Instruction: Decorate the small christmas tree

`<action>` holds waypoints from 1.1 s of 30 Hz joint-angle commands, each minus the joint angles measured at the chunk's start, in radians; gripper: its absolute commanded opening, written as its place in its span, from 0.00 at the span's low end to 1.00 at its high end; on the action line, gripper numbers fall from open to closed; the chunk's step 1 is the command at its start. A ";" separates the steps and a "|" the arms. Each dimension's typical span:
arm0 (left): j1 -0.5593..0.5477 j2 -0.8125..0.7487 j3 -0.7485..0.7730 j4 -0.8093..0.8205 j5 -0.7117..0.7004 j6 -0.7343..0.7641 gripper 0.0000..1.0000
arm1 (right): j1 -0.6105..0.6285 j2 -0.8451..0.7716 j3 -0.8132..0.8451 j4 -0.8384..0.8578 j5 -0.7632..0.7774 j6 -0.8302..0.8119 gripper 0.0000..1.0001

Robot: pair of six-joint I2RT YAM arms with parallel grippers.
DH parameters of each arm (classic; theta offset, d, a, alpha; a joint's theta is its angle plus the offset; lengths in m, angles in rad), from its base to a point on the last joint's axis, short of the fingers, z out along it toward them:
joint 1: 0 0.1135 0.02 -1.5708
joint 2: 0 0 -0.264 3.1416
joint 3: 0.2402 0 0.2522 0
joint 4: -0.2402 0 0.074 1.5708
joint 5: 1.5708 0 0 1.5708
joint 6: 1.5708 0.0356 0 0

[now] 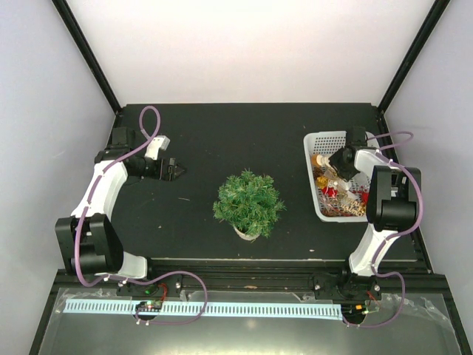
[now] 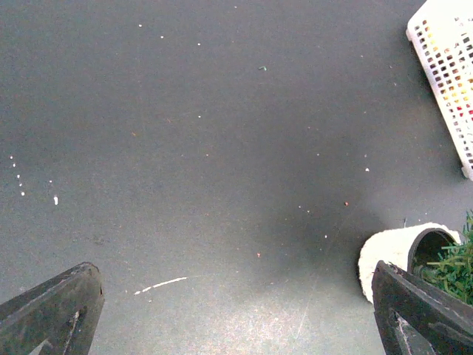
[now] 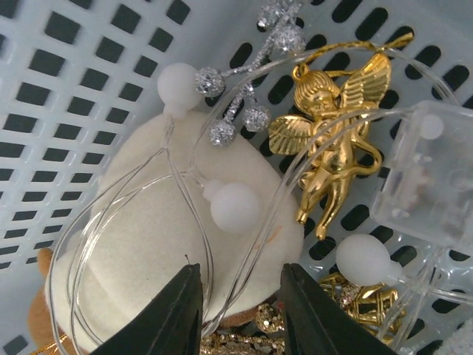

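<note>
at the middle of the black table (image 1: 222, 133) stands the small christmas tree (image 1: 248, 203), upright on its white base and well apart from both arms. to its right, the right gripper (image 3: 236, 314) dips into the white basket (image 1: 309, 159) — jaws partly open, thin wire of a light string (image 3: 235, 207) running between them, not pinched. a gold angel (image 3: 332, 148) lies just beside. on the left, the left gripper (image 1: 176, 170) hovers over bare table — jaws spread wide, holding nothing.
</note>
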 commanded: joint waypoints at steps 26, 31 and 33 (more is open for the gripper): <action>-0.007 -0.006 0.127 -0.108 -0.031 0.067 0.99 | 0.003 -0.149 -0.003 0.009 0.000 -0.030 0.01; -0.008 -0.010 0.209 -0.199 -0.003 0.149 0.99 | 0.003 -0.310 -0.037 -0.018 0.006 -0.056 0.01; -0.008 -0.024 0.239 -0.230 -0.002 0.192 0.99 | 0.005 -0.372 -0.041 -0.035 0.001 -0.069 0.01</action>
